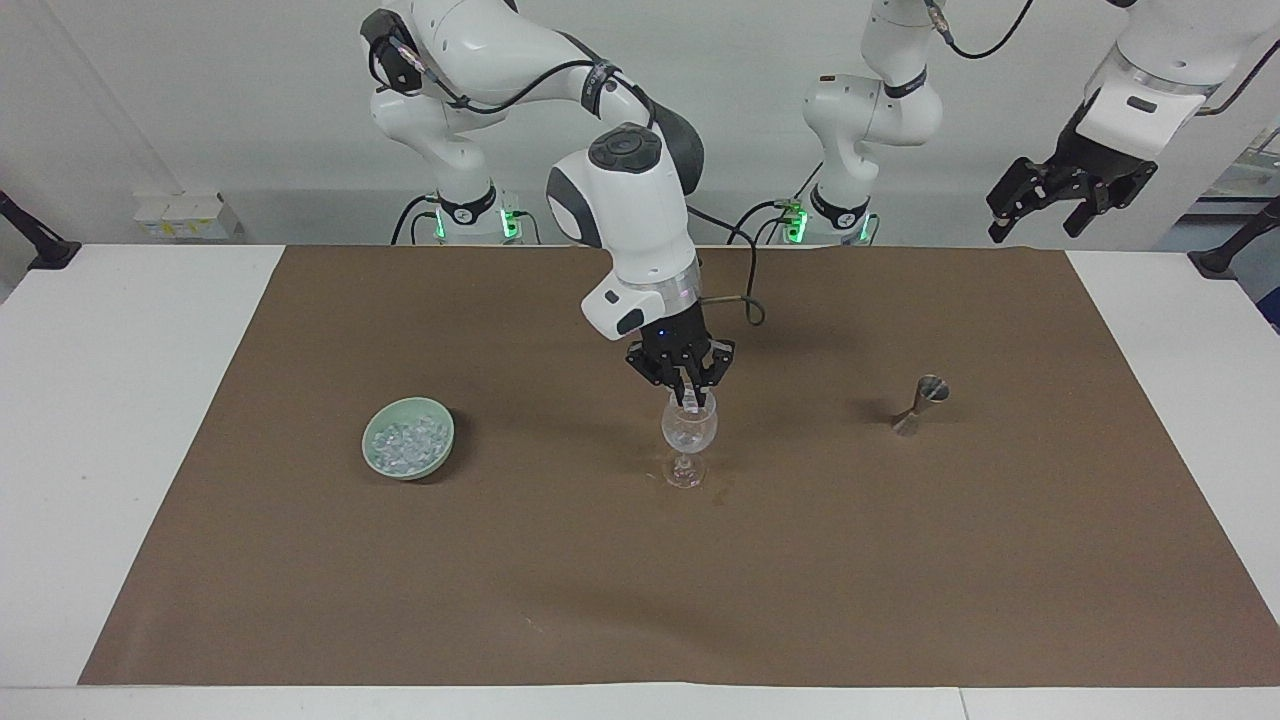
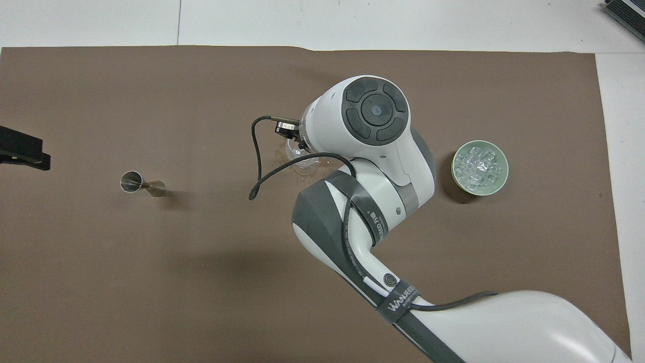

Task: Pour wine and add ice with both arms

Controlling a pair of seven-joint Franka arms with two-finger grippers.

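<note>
A clear stemmed glass (image 1: 689, 435) (image 2: 301, 160) stands in the middle of the brown mat. My right gripper (image 1: 690, 402) points down at a slant with its tips at the glass's mouth. It is shut, and a small pale chunk of ice seems pinched between the tips. In the overhead view the right arm's wrist hides this gripper and most of the glass. More ice (image 1: 405, 442) (image 2: 478, 165) fills a pale green bowl (image 1: 440, 440) (image 2: 499, 182) toward the right arm's end. My left gripper (image 1: 1062, 200) (image 2: 22, 151) waits open, high over the left arm's end. No wine is in view.
A small metal jigger (image 1: 920, 405) (image 2: 141, 183) stands on the mat (image 1: 640, 580) toward the left arm's end, level with the glass. Small wet spots mark the mat around the glass's foot. A black cable (image 2: 257, 161) loops off the right wrist beside the glass.
</note>
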